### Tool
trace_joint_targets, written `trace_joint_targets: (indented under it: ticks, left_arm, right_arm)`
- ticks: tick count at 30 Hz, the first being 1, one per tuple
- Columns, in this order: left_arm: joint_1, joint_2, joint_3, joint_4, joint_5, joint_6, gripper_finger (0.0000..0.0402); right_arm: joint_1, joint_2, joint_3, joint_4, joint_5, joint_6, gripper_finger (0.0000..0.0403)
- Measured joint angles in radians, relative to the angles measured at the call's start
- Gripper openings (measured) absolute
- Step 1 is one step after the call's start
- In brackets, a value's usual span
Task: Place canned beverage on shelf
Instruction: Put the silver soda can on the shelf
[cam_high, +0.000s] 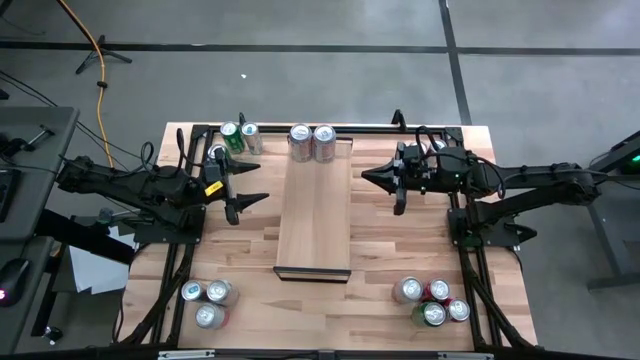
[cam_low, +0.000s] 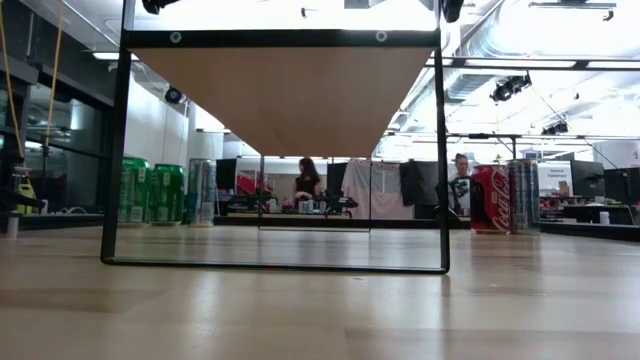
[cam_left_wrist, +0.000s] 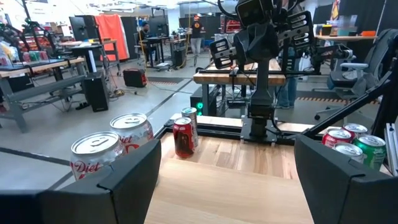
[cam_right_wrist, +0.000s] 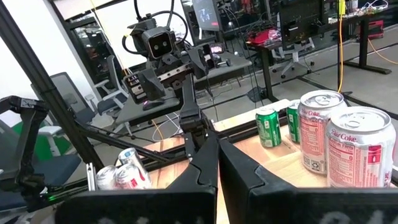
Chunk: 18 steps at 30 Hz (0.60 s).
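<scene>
Currently two silver cans (cam_high: 311, 142) stand side by side at the far end of the shelf (cam_high: 314, 225), so part of the stocking appears complete. The left gripper (cam_high: 248, 187) hovers beside the shelf with jaws spread and empty; the right gripper (cam_high: 371, 178) hovers opposite, jaws closed on nothing. Remaining cans sit in clusters at the table corners (cam_high: 432, 301), so further placements likely remain.

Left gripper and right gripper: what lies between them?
High view: the shelf spans the gap between left gripper and right gripper; two cans stand at its far end.
</scene>
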Motion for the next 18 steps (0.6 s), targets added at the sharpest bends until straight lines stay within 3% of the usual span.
trace_joint_targets:
  ticks: [7, 11, 14, 18]
  left_arm:
    - [0.0, 0.0, 0.0, 0.0, 0.0, -0.002, 0.0299]
    - [0.0, 0.002, 0.034, -0.055, 0.0, -0.107, 0.0298]
    - [0.0, 0.034, 0.136, -0.23, 0.0, -0.211, 0.0298]
    - [-0.005, 0.145, 0.348, -0.599, 0.022, -0.404, 0.0298]
  right_arm:
    - [0.0, 0.0, 0.0, 0.0, 0.001, 0.0, 0.0]
    - [0.0, 0.0, 0.0, 0.0, 0.001, 0.0, 0.0]
    - [0.0, 0.0, 0.0, -0.003, 0.001, 0.0, 0.0]
    - [0.0, 0.0, 0.0, -0.031, 0.001, 0.0, 0.0]
